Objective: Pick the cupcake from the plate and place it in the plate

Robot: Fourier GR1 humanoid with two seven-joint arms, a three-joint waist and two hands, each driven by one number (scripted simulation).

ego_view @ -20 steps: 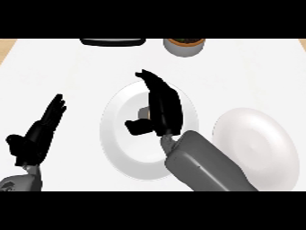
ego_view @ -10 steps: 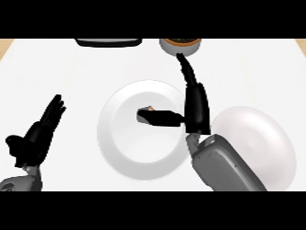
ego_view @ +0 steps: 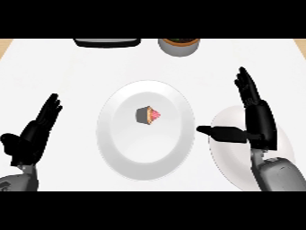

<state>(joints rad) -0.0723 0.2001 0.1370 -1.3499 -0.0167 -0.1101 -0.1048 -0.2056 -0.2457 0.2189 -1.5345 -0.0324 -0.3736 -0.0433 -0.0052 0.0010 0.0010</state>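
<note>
Cupcake (ego_view: 148,115) lies on its side, it seems, near the middle of the left plate (ego_view: 119,148), pink top facing right; nothing touches it. Right hand (ego_view: 256,117) hovers over the second plate (ego_view: 225,166), fingers straight and spread, thumb jutting left toward the cupcake plate's rim, holding nothing. Left hand (ego_view: 34,132) rests open at the left of the worktop (ego_view: 49,67), fingers up, well apart from both plates. Far edge: a dark tray (ego_view: 107,42) and a grey cup (ego_view: 178,46), only partly in view. Judged step: either the reach before the grasp, or the release just done; from the cupcake's place alone I cannot tell which plate is the goal. If a grasp is due, the right hand must swing left, come down over the cupcake and curl round its base, minding the tilt.
</note>
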